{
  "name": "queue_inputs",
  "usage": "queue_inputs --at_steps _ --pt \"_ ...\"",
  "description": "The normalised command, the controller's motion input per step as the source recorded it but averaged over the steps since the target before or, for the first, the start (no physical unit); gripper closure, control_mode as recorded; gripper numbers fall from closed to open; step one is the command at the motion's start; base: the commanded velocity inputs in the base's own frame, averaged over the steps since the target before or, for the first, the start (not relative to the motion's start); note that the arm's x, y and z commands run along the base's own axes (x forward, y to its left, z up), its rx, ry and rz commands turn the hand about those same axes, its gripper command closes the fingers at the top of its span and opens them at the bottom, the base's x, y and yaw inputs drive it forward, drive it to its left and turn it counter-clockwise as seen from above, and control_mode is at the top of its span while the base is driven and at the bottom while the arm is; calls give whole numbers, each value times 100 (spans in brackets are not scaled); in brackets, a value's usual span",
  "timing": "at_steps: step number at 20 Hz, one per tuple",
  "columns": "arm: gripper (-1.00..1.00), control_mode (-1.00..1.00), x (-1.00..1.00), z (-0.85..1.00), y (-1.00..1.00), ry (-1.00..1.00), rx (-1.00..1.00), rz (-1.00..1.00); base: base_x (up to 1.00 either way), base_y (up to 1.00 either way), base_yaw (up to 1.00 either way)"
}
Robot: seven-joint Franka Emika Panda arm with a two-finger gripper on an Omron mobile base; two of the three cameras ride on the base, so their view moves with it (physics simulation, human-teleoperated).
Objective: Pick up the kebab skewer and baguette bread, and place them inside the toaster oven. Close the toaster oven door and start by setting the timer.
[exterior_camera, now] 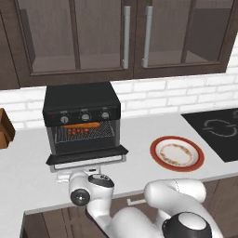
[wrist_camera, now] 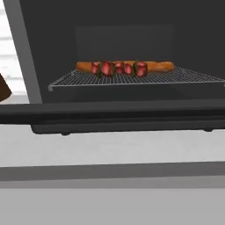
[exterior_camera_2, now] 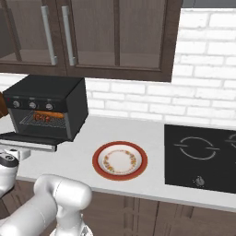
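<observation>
Risk lies at the toaster oven door (exterior_camera: 87, 156), down flat at lower left: a lift off its front lip could slip or shove the toaster oven (exterior_camera: 83, 118). Kebab skewer (wrist_camera: 117, 68) and baguette bread (wrist_camera: 158, 66) rest on the wire rack (wrist_camera: 132, 78). Gripper (exterior_camera: 79, 175), jaws apart and empty, sits just below the lip; bare counter (exterior_camera: 28, 181) flanks it.

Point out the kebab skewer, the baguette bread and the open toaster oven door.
kebab skewer (wrist_camera: 118, 68), hand view: middle meat chunk.
baguette bread (wrist_camera: 160, 66), hand view: right part, behind the skewer.
toaster oven door (exterior_camera: 88, 157), left base view: front edge of the lowered panel.
</observation>
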Motion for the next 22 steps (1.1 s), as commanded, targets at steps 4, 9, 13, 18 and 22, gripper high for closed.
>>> queue_inputs --at_steps 4,9,13,18,22 --pt "-100 -100 33 69 0 2 0 -3 0 0 0" --pt "-100 -100 33 70 0 10 0 -2 0 0 0" --pt "-100 -100 38 68 0 10 0 -1 0 0 0" --pt "-100 -100 43 63 0 3 0 -1 0 0 0" --pt "-100 -100 47 59 0 0 0 0 0 0 0"
